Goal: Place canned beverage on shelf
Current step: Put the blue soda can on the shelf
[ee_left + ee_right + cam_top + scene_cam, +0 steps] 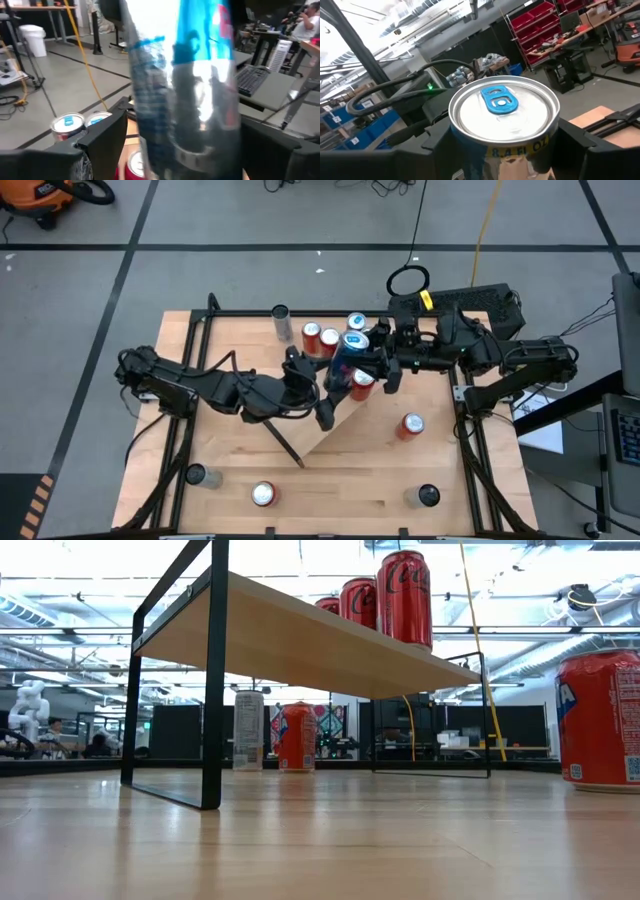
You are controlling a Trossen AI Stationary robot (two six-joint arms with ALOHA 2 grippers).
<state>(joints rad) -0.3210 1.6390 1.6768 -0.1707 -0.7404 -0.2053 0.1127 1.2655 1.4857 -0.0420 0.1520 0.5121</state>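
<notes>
The right pincer point(372, 362) grips the upright blue can point(350, 355) above the shelf point(345, 425); the left pincer point(322, 375) flanks it, parted.

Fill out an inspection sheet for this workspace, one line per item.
Surface: wooden table, black frame.
Job's things: shelf stands on the table, with red cans on it; blue can is held above the shelf.
Clutter: loose cans on the table: three red, two dark, one grey.
Grippers: right gripper is closed on the blue can near its top; left gripper is around the same can.
Cables: yellow cable and black loop lie on the floor behind the table.
Surroundings: orange vacuum on the floor.
</notes>
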